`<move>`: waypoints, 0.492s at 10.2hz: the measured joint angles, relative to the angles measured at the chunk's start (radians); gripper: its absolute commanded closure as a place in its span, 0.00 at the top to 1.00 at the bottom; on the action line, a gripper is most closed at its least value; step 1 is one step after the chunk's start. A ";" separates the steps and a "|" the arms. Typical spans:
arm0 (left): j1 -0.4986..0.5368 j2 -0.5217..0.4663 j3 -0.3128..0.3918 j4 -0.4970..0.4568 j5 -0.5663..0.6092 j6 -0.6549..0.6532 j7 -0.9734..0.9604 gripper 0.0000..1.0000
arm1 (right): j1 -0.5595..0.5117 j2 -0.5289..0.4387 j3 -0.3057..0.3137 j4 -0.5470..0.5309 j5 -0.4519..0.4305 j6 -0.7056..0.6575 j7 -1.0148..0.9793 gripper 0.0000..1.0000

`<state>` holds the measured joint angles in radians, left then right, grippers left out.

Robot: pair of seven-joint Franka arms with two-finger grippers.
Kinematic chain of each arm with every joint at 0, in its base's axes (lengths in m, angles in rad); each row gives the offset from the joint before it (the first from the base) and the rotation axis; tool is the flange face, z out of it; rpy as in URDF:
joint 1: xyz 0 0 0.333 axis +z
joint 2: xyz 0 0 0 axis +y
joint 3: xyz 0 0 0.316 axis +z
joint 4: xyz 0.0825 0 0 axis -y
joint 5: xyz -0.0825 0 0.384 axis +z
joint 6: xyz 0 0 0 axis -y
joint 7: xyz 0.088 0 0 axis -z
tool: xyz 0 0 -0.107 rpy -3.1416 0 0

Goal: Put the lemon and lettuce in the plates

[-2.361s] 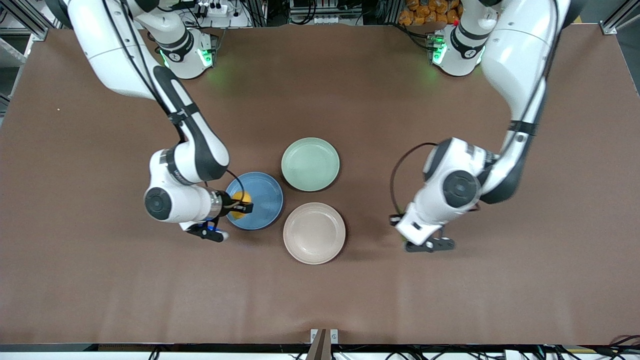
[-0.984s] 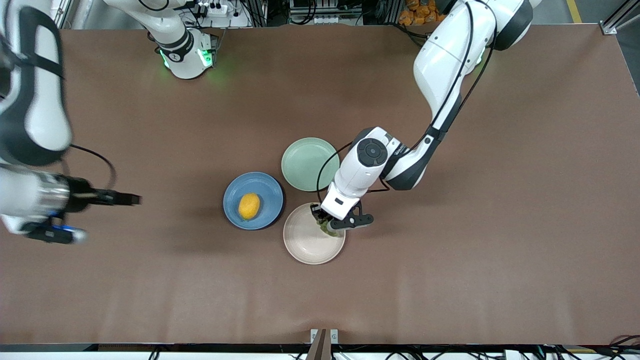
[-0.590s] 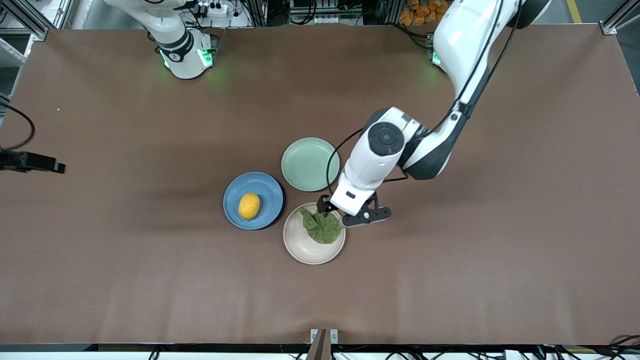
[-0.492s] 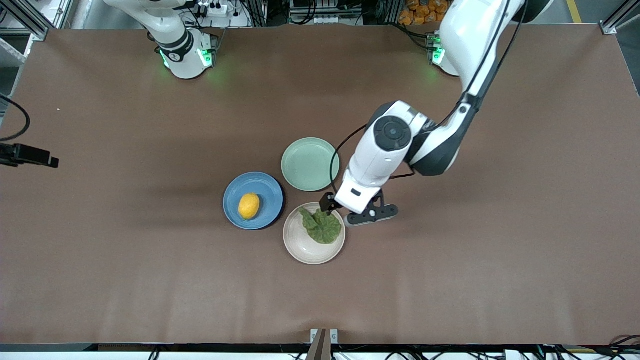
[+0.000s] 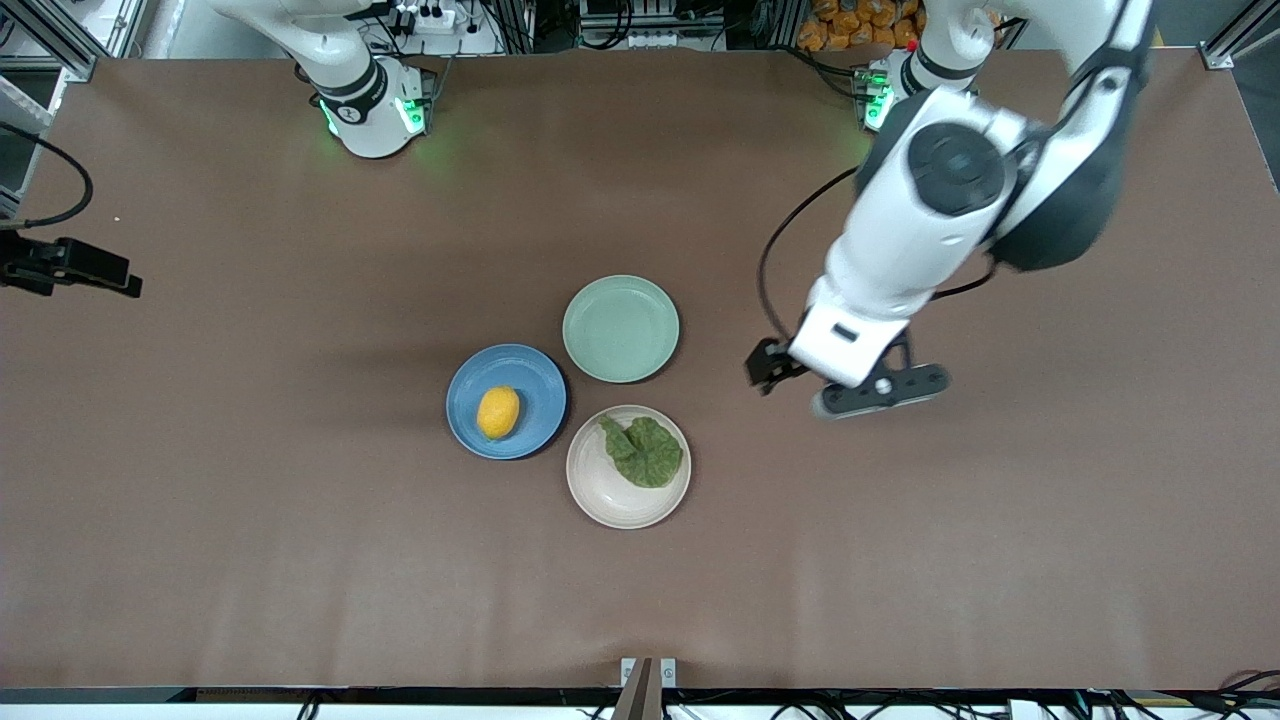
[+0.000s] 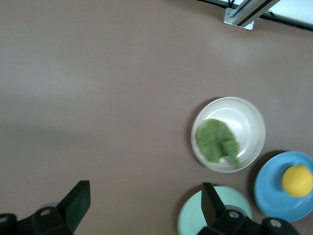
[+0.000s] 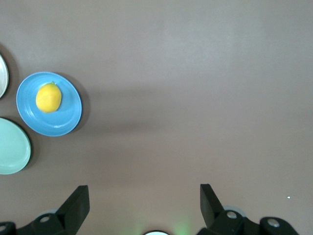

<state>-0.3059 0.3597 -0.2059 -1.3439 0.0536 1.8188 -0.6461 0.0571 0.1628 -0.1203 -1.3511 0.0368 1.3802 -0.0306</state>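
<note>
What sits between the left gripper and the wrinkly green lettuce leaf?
Only bare brown table separates the left gripper from the lettuce, seen in the front view.

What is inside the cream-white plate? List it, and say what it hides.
Only the lettuce lies in the cream-white plate, a wrinkly dark green leaf toward the left arm's end. It covers part of the plate's floor; nothing under it can be seen.

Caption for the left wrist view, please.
Open left end effector over bare table; lettuce on cream plate, lemon on blue plate.
</note>
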 measured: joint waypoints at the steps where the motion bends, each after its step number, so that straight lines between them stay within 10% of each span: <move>1: 0.032 -0.048 0.001 0.000 0.000 -0.074 0.087 1.00 | 0.000 -0.023 0.018 -0.043 -0.003 0.029 0.004 1.00; 5: 0.150 -0.191 0.002 -0.006 0.001 -0.265 0.272 1.00 | 0.001 -0.068 0.099 -0.117 -0.043 0.059 0.101 1.00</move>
<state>-0.1554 0.1689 -0.2036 -1.3499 0.0541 1.5536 -0.3743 0.0578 0.0949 -0.0216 -1.4686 -0.0063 1.4397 0.0703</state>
